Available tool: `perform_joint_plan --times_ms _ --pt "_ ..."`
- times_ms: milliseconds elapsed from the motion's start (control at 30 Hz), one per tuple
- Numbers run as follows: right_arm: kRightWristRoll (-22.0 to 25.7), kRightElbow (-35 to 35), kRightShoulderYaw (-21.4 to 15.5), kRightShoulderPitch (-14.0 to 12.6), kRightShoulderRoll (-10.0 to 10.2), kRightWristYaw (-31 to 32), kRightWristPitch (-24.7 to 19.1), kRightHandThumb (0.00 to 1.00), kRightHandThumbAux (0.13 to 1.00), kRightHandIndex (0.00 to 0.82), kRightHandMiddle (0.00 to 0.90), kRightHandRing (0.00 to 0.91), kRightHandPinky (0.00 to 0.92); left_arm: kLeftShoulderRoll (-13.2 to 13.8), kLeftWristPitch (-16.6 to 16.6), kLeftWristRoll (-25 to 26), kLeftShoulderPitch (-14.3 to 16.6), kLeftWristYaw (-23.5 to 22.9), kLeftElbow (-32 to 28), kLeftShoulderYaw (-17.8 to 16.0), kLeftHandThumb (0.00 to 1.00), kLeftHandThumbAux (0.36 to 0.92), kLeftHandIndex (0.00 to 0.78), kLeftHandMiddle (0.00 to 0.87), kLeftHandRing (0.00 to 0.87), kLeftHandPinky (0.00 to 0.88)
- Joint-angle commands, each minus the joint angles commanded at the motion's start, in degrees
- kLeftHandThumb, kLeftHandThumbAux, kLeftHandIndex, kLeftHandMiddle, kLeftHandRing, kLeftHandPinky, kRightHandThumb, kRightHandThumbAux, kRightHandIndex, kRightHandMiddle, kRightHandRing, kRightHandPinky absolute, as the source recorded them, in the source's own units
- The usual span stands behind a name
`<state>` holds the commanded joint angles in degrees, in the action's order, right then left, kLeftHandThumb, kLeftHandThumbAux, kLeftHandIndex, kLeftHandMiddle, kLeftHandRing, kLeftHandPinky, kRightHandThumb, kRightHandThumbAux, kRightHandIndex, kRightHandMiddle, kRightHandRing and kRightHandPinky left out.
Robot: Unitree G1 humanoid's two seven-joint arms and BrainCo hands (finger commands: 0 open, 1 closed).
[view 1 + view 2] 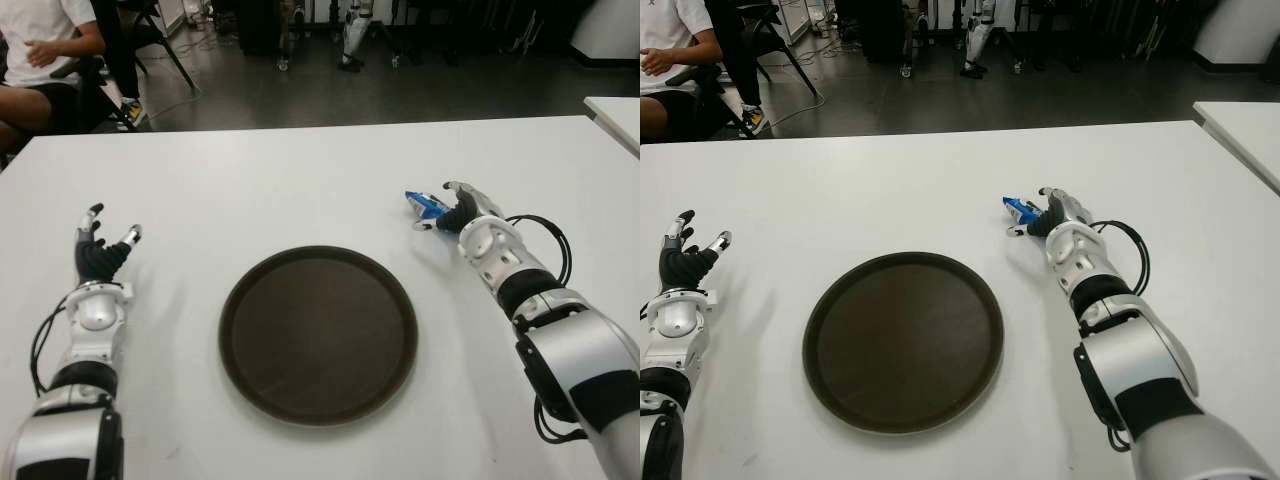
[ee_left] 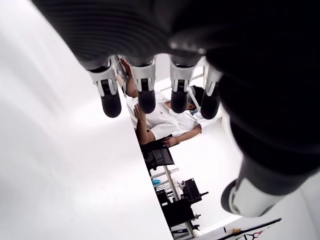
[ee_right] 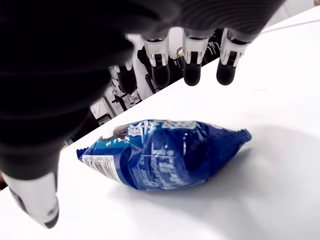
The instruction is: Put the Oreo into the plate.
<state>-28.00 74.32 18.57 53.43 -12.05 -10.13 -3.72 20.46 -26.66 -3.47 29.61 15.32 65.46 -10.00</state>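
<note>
Right hand point(image 3: 150, 65) hovers spread over Oreo point(image 3: 165, 152), partly hiding it.

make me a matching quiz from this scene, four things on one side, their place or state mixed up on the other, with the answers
Things
1. Oreo pack
2. plate
3. left robot hand
4. right robot hand

Places or states
A. dark, round and bare, in the middle of the table
B. open, holding nothing, left of the plate
C. blue, lying on the table right of the plate and beyond it
D. open, fingers spread over the pack, not yet closed

Pairs: 1-C, 2-A, 3-B, 4-D
</note>
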Motion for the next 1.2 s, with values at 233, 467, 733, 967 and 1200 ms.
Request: perform_joint_plan --times_ms 233,467,733,967,1200 --pt "-0.42 0.39 0.34 0.57 -0.15 1.10 -0.53 0.000 0.681 0.000 0.000 0.000 0.000 0.28 0.20 0.14 -0.09 -0.48 1.06 -0.14 0.000 0.710 0.000 0.000 0.000 0.000" --pt "-0.64 0.86 0.35 0.71 -0.20 1.55 -0.58 0.000 0.692 0.000 0.000 0.000 0.000 0.12 0.34 -0.12 0.39 0.10 1.46 0.04 0.000 0.703 0.001 0.000 0.000 0.000" --pt "-0.57 0.70 0.35 1.00 -0.03 2.12 -1.04 0.000 0.698 0.000 0.000 0.000 0.000 0.13 -0.75 -0.21 0.09 -0.06 0.55 0.18 0.000 0.726 0.000 0.000 0.000 0.000" --pt "-0.68 1.10 0.47 0.69 0.22 2.40 -0.99 0.000 0.712 0.000 0.000 0.000 0.000 0.12 -0.82 0.18 -0.15 -0.93 0.43 0.04 0.000 0.728 0.000 0.000 0.000 0.000" --pt "-0.63 0.95 0.70 -0.01 0.89 2.58 -1.15 0.000 0.700 0.000 0.000 0.000 0.000 0.13 -0.48 0.50 -0.16 -0.91 0.42 -0.29 0.000 0.731 0.000 0.000 0.000 0.000"
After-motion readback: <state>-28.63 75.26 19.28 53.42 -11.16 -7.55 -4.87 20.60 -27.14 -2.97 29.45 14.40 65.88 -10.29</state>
